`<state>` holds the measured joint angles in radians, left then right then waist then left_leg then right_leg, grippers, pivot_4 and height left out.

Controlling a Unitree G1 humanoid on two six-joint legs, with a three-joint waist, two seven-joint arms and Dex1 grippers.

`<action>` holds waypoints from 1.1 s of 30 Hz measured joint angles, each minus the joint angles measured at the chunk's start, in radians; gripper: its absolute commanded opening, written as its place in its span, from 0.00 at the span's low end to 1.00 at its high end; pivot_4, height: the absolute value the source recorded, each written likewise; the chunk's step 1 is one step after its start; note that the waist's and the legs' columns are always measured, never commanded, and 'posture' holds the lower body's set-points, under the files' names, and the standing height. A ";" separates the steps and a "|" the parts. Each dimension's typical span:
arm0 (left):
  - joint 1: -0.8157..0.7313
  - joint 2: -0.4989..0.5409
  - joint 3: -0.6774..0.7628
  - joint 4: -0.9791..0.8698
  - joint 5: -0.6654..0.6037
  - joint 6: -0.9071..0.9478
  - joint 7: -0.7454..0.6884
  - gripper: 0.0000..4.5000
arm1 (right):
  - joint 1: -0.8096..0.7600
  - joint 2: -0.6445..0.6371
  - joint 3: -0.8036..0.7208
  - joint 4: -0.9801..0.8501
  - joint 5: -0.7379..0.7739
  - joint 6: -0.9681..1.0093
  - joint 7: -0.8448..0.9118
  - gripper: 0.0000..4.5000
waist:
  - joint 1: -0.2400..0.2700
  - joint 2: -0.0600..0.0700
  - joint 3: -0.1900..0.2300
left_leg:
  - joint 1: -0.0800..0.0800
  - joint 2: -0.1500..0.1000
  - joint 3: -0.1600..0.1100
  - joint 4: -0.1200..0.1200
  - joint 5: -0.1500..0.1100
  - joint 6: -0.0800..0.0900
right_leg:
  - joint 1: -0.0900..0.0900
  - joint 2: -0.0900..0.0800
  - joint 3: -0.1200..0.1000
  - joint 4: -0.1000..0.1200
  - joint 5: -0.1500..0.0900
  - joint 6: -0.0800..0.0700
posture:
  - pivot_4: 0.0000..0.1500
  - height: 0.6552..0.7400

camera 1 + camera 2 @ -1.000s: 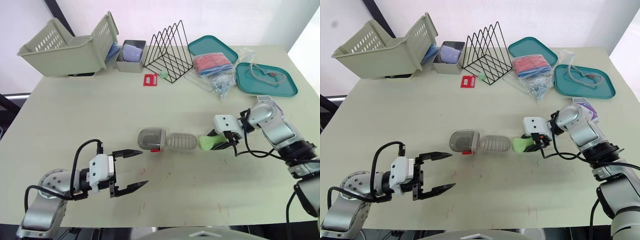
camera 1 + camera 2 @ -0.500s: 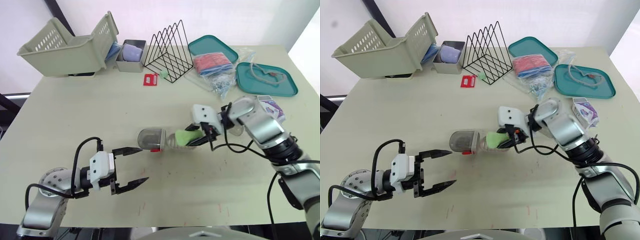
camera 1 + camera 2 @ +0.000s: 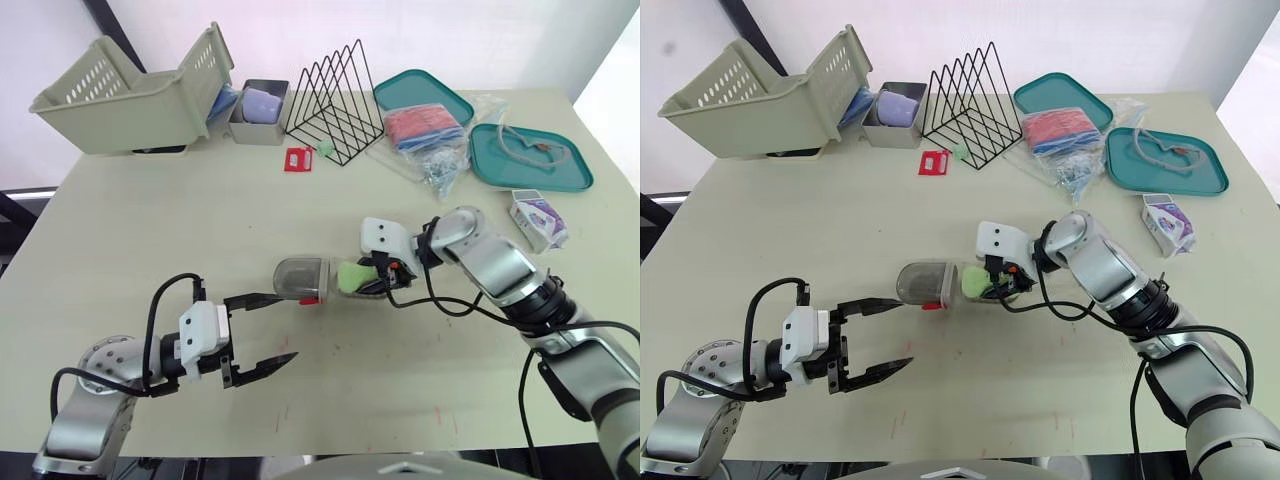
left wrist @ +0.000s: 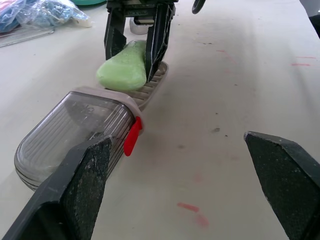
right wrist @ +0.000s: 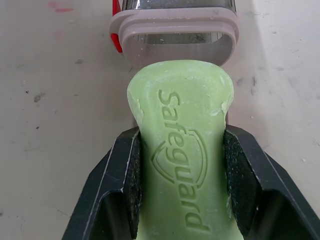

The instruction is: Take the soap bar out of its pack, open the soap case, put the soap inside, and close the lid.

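Observation:
A green soap bar (image 5: pixel 182 150) stamped "Safeguard" is clamped between the fingers of my right gripper (image 3: pixel 365 278). It hovers low over the ribbed tray (image 4: pixel 152 85) of the soap case, its front end pointing at the mouth of the clear cover (image 3: pixel 302 279) with a red latch. The cover lies on its side to the left of the tray. My left gripper (image 3: pixel 288 327) is open near the table's front left, a short way from the cover, holding nothing. The white and purple soap pack (image 3: pixel 537 218) lies at the table's right edge.
Along the back stand a beige basket (image 3: pixel 130 90), a grey bin (image 3: pixel 255 105), a black wire rack (image 3: pixel 335 95), two teal trays (image 3: pixel 530 160) and plastic bags (image 3: pixel 425 130). A small red item (image 3: pixel 297 160) lies near the rack.
My right gripper has carried the soap leftward from the right of the case to above the ribbed tray, close to the cover's mouth. The left gripper has barely moved.

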<state>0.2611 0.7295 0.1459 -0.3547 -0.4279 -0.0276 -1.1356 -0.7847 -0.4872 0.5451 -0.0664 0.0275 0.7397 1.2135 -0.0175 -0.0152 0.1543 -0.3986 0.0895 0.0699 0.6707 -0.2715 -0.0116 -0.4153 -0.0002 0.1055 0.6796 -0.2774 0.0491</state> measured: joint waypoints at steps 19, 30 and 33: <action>0.015 -0.006 0.003 -0.012 -0.026 0.027 0.031 1.00 | -0.033 -0.018 0.010 0.001 0.031 0.039 0.011 0.99 | -0.001 0.000 0.000 | 0.000 0.000 0.000 0.000 0.000 0.000 | 0.000 0.000 0.000 0.000 0.000 0.000 | 1.00 1.00; -0.048 -0.004 0.003 0.016 -0.001 0.018 0.047 1.00 | 0.149 -0.082 -0.283 0.002 0.242 -0.112 0.045 0.99 | 0.002 -0.001 0.000 | 0.000 0.000 0.000 0.000 0.000 0.000 | 0.000 0.000 0.000 -0.001 0.000 0.000 | 1.00 1.00; -0.145 0.014 0.004 0.069 0.012 0.018 0.042 1.00 | 0.316 -0.100 -0.413 0.003 0.335 -0.267 0.109 0.99 | 0.011 -0.002 0.000 | 0.000 0.000 -0.003 0.000 0.000 0.000 | 0.003 0.000 -0.002 -0.002 0.000 0.000 | 1.00 1.00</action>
<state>0.1163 0.7436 0.1497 -0.2854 -0.4155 -0.0096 -1.0934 -0.4689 -0.5871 0.1319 -0.0637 0.3623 0.4723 1.3228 -0.0068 -0.0175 0.1547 -0.3987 0.0892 0.0672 0.6704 -0.2715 -0.0115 -0.4128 0.0003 0.1035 0.6777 -0.2775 0.0494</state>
